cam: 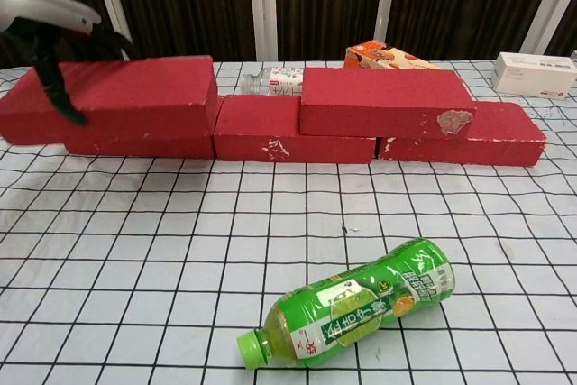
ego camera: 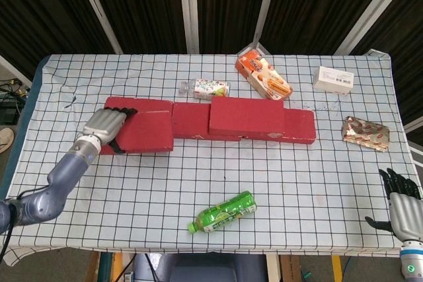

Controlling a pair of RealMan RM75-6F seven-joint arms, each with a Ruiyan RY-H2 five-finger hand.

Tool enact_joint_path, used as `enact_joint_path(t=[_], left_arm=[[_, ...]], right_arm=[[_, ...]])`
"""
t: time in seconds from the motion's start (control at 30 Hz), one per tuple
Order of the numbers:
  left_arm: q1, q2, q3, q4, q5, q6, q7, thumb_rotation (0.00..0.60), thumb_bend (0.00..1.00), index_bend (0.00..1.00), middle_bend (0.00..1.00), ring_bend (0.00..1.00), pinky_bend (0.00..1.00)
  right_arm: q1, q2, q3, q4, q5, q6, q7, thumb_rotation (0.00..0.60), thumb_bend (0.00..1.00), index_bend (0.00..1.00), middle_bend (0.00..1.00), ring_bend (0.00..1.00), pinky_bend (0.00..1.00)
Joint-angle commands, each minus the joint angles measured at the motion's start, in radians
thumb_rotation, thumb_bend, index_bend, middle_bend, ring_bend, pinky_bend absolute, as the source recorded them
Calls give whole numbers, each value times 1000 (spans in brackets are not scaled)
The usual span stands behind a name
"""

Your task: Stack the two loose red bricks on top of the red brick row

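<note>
My left hand grips the left end of a loose red brick and holds it raised over the left brick of the red brick row. A second red brick lies stacked on the row, right of centre. The row's right end shows bare. My right hand hangs open over the table's near right corner, fingers spread and holding nothing.
A green bottle lies on the near checkered cloth. Behind the row are a small clear bottle, an orange snack box and a white box. A foil packet sits at the right.
</note>
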Motion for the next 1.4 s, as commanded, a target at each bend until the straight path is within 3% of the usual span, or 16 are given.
enact_joint_path(t=[0.03, 0.4, 0.63, 0.9, 1.4], left_arm=[[-132, 13, 22, 144, -102, -100, 29, 600, 85, 209, 266, 229, 197], [-253, -185, 107, 488, -105, -222, -4, 600, 85, 192, 224, 189, 178], [-283, -281, 110, 635, -74, -319, -105, 600, 76, 185, 213, 184, 177], [-291, -332, 119, 695, -8, -384, -219, 600, 51, 185, 212, 182, 177], [-302, -363, 131, 712, 99, -377, -350, 600, 51, 189, 211, 183, 177]], right_arm=[[14, -11, 18, 5, 53, -10, -30, 600, 172, 0, 0, 0, 0], [31, -33, 33, 14, 131, -8, -79, 600, 171, 0, 0, 0, 0], [42, -40, 40, 29, 173, -19, -93, 600, 172, 0, 0, 0, 0], [48, -44, 40, 37, 182, -21, -91, 600, 172, 0, 0, 0, 0], [49, -39, 36, 35, 181, -17, -80, 600, 171, 0, 0, 0, 0]])
